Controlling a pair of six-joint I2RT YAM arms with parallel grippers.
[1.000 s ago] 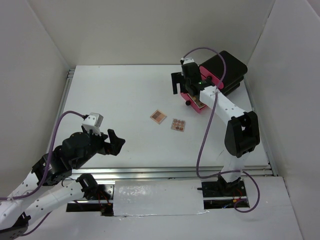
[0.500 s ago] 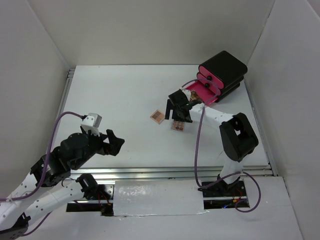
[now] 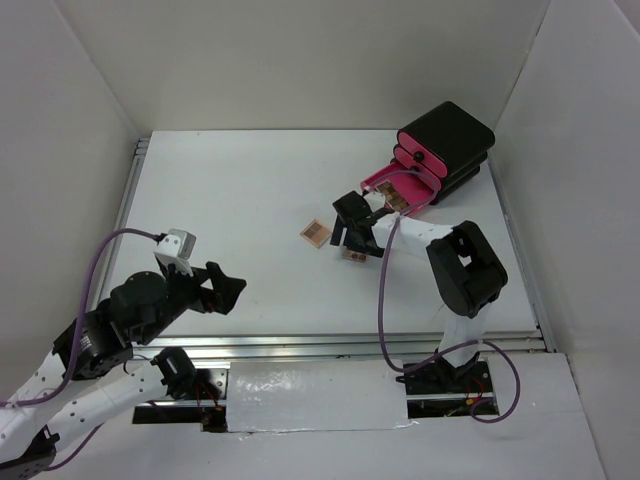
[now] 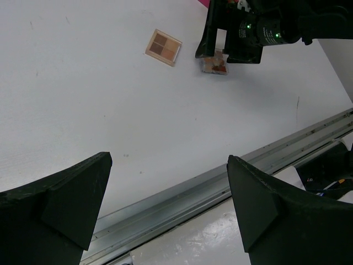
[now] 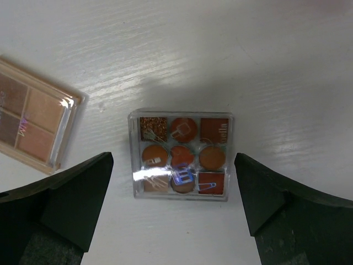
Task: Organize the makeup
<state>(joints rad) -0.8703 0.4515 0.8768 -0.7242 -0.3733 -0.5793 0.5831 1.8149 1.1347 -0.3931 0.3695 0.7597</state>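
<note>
A clear square nine-pan orange palette (image 5: 181, 154) lies flat on the white table, seen partly under my right gripper from above (image 3: 353, 257). My right gripper (image 5: 173, 161) is open and hovers straight over it, one finger on each side, not touching. A tan four-pan palette (image 3: 316, 233) lies just to its left, also in the right wrist view (image 5: 33, 121) and the left wrist view (image 4: 164, 47). My left gripper (image 4: 168, 160) is open and empty near the front left (image 3: 226, 285). I see no brushes or pencils.
A black box with pink drawers (image 3: 445, 150) stands at the back right. Its lowest drawer (image 3: 385, 185) is pulled out with something brown inside. A metal rail (image 4: 220, 176) runs along the table's near edge. White walls enclose the table.
My right gripper has moved from the open pink drawer forward and left, down over the nine-pan palette. My left arm has shifted slightly left.
</note>
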